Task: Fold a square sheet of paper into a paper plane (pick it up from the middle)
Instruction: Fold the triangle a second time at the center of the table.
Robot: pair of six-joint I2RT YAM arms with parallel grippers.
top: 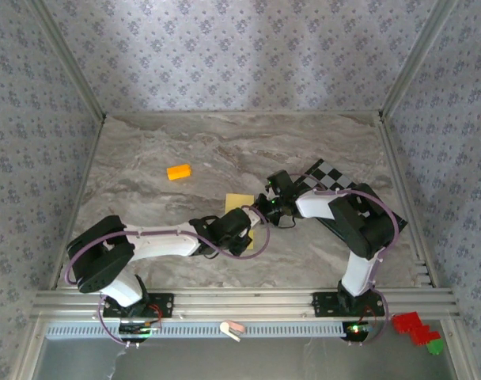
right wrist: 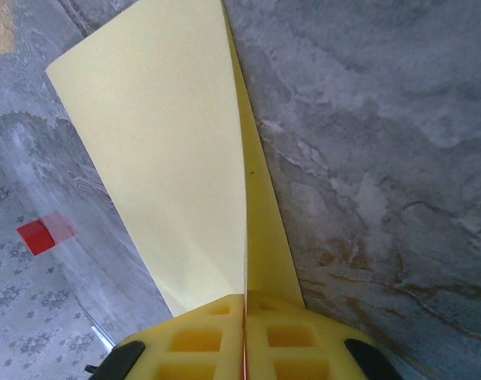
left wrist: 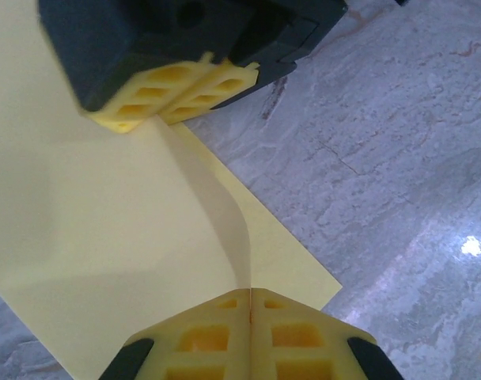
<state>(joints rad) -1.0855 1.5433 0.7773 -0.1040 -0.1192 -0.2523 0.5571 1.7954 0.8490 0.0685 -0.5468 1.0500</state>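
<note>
- Pinching step in hand: the square sheet of paper (left wrist: 106,237) is folded over in half, the upper layer's free edge held near the lower layer's edge. The rest of it lies flat on the marble table (top: 145,150).
- The left gripper (left wrist: 250,317) is clenched on the free edge of the upper layer, pads pressed together with the paper between them.
- The right gripper (right wrist: 244,313) is loosening at the opposite end. The paper rises from between its pads as a tall doubled flap, but it is being let go, not held tight.
- Place: the sheet sits to the right of the orange block (top: 178,172) and nearer the arm bases. Both grippers meet over it there, well apart from the block.
- The checkered board (top: 335,178) is further right of the orange block, beyond the sheet and partly under the right arm.
- Progress, my read: early, at the middle pick-up or first centre fold. There is only one gentle bend, with no sharp crease or pointed nose.
- The next move likely calls for the right grip to open and move off while the left stays at the paper. Then the crease gets pressed.
- Risk: an uneven pull could skew the fold or tear the thin paper.
- Containers: none to note around the orange block. Block and sheet both rest on bare tabletop.
</note>
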